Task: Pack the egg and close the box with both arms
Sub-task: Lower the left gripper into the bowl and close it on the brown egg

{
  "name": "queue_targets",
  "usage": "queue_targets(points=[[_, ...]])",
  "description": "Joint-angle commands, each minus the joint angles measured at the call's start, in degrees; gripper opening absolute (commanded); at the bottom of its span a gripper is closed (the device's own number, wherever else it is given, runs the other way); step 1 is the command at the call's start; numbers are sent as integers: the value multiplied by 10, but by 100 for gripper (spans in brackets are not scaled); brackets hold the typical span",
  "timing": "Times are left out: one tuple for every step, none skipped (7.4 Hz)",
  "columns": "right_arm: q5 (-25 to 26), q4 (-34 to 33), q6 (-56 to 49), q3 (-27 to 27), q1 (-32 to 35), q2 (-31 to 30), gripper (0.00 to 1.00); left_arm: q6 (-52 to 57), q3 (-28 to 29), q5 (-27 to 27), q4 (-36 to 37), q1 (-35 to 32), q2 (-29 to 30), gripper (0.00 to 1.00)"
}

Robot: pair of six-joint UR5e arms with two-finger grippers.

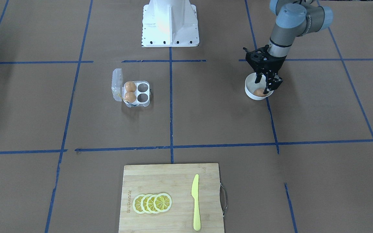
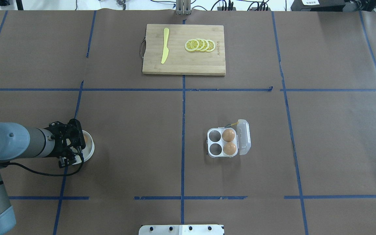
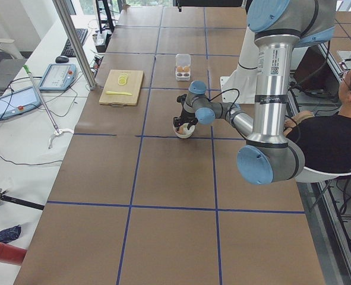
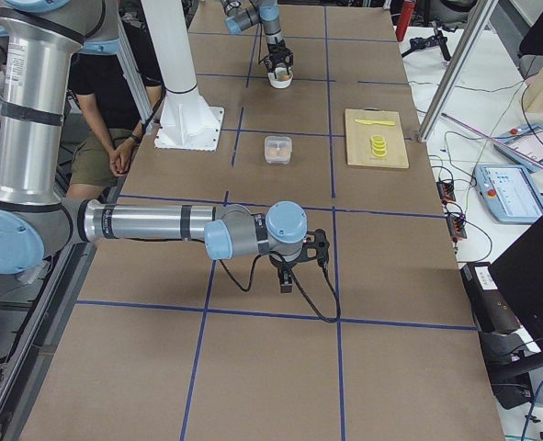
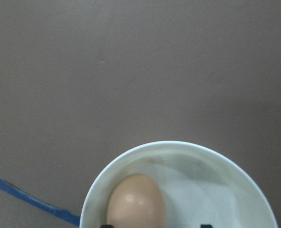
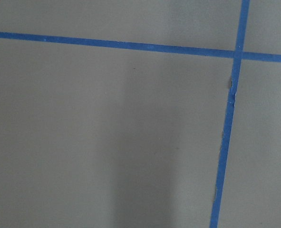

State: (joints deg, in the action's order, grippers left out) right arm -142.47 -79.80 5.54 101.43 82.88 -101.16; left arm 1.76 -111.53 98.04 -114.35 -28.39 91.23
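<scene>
One tan egg [image 1: 259,93] lies in a white bowl [image 1: 249,87]; the left wrist view shows the egg [image 5: 135,202] low in the bowl [image 5: 178,145]. My left gripper [image 1: 264,82] is open and hangs just above the bowl, fingers straddling the egg without touching it. The clear box [image 1: 137,94] stands open mid-table, its lid [image 1: 117,84] folded back. It holds two eggs [image 1: 129,86] [image 1: 130,96], and its other two cells are empty. My right gripper [image 4: 294,265] shows only in the exterior right view, low over bare table; it is open.
A wooden cutting board [image 1: 160,181] with lemon slices [image 1: 152,203] and a yellow knife [image 1: 195,202] lies on the side opposite the robot. The white pedestal [image 1: 170,22] stands at the robot's base. A seated person [image 3: 329,133] is beside the table.
</scene>
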Motion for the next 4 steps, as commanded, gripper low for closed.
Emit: queue_targets(points=[[0, 1, 0, 0, 0, 0, 100, 0, 9, 1, 1, 4, 11, 70], [0, 1, 0, 1, 0, 0, 100, 0, 11, 1, 1, 4, 11, 70], [0, 1, 0, 1, 0, 0, 100, 0, 11, 1, 1, 4, 12, 70], [0, 1, 1, 1, 0, 0, 100, 0, 11, 1, 1, 4, 14, 70]])
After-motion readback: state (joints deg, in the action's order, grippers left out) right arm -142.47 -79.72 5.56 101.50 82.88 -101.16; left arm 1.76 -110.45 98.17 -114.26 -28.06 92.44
